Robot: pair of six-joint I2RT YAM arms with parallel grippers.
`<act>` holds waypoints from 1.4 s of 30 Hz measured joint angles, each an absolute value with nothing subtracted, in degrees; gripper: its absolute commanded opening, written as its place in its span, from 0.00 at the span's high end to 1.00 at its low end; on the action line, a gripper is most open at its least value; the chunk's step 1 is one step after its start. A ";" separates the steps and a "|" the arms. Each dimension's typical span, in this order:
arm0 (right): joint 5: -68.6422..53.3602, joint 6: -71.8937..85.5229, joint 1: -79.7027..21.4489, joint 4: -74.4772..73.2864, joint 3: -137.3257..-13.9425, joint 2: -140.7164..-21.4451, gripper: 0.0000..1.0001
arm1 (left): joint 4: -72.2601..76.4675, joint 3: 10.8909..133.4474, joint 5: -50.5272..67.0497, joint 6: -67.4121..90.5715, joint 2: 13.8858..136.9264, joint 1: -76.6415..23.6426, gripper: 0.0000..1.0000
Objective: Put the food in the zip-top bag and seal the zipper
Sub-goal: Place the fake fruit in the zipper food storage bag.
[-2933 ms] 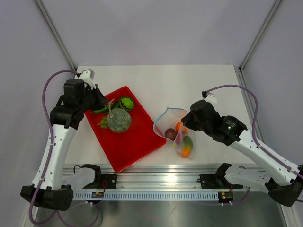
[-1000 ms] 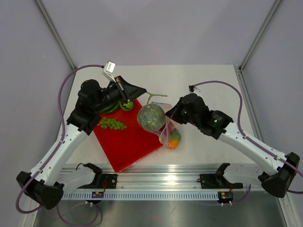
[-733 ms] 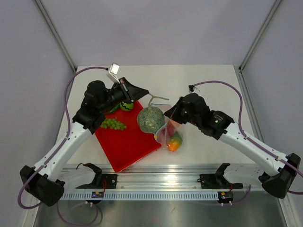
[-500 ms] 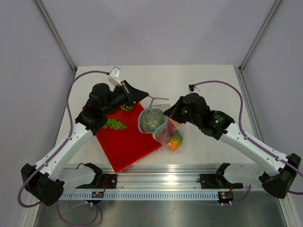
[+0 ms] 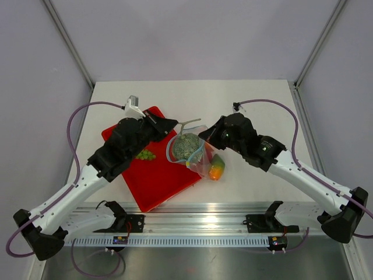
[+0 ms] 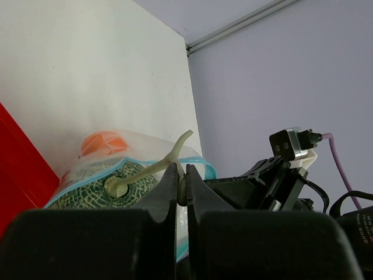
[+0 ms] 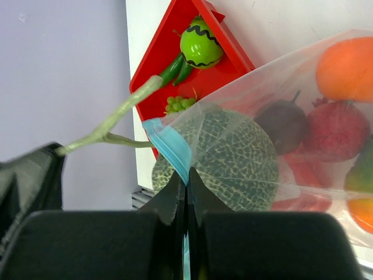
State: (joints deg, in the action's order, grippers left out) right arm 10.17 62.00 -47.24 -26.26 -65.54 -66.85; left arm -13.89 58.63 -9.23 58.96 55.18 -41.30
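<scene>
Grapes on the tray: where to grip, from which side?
Take the grapes from straight above, pinching across the bunch's short width. It lies low and flat on the red tray, so a sideways approach would likely scrape.

Left end effector (image 6: 181,175) and right end effector (image 7: 186,186) (both clamped) face inward.

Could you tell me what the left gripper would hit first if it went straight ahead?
Probably the melon whose stem the left gripper pinches, in the mouth of the zip-top bag; the right gripper lies beyond.
</scene>
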 measured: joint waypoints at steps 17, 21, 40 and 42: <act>12.51 64.93 -47.24 -23.77 -65.56 -68.97 1.00 | -10.83 49.78 -22.48 60.20 46.78 -47.31 1.00; 12.58 65.17 -47.24 -23.79 -65.56 -69.17 1.00 | -8.23 47.44 -21.91 59.37 45.56 -47.40 1.00; 12.91 65.08 -47.24 -23.83 -67.31 -71.75 1.00 | -0.36 38.76 -15.31 52.82 37.98 -47.46 1.00; 12.88 64.93 -47.24 -23.86 -67.40 -71.92 1.00 | 0.30 38.33 -13.91 51.86 37.98 -47.46 1.00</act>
